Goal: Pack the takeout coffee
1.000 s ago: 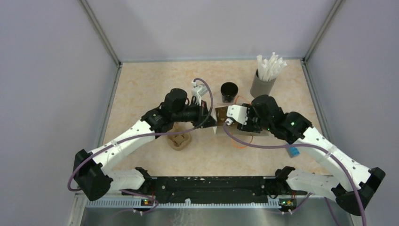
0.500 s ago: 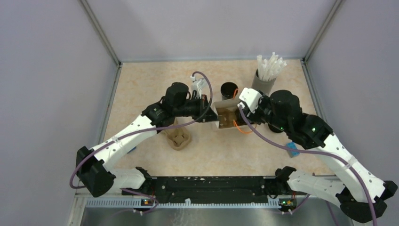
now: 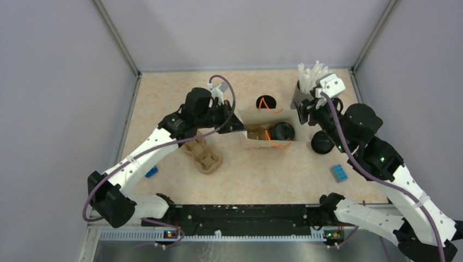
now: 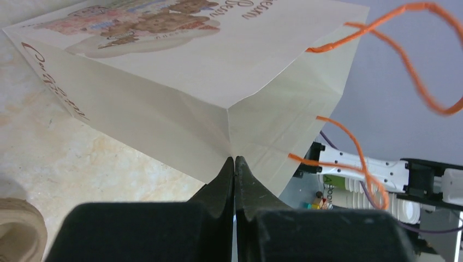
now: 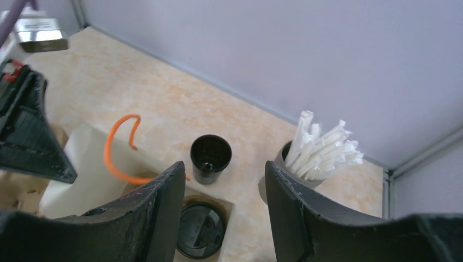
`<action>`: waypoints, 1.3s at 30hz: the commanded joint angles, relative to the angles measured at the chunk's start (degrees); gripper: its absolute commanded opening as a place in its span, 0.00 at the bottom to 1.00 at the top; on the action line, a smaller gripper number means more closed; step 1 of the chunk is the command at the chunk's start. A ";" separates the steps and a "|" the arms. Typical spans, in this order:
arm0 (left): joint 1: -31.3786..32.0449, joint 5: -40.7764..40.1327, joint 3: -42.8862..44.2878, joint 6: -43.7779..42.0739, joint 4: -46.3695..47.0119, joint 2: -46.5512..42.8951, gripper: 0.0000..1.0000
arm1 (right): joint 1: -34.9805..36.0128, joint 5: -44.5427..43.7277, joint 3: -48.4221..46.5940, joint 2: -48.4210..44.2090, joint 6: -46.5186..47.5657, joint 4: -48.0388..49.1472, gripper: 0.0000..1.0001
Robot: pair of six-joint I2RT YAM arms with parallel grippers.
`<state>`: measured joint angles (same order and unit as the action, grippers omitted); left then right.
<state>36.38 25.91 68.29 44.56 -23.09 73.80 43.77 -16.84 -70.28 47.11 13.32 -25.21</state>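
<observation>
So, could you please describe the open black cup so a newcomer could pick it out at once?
Start at the white paper bag in the middle. Just behind it, toward the back wall and left of the white straws, stands a small black cup. Unlike the lidded black cup inside the bag, it is open-topped and on the bare tabletop.

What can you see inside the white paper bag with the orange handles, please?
A black lidded coffee cup sits at the right end of the white paper bag. A brown patch shows at the left end; I cannot identify it. The lid hides the cup's body.
</observation>
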 commanded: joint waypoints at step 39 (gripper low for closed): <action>-5.57 -6.40 13.93 -18.67 -15.05 -0.50 0.99 | -39.15 13.05 -28.65 46.22 -14.20 -4.35 0.35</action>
<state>31.16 21.54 79.81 29.95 -36.12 76.62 5.02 -7.31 -95.61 92.44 -3.84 -32.16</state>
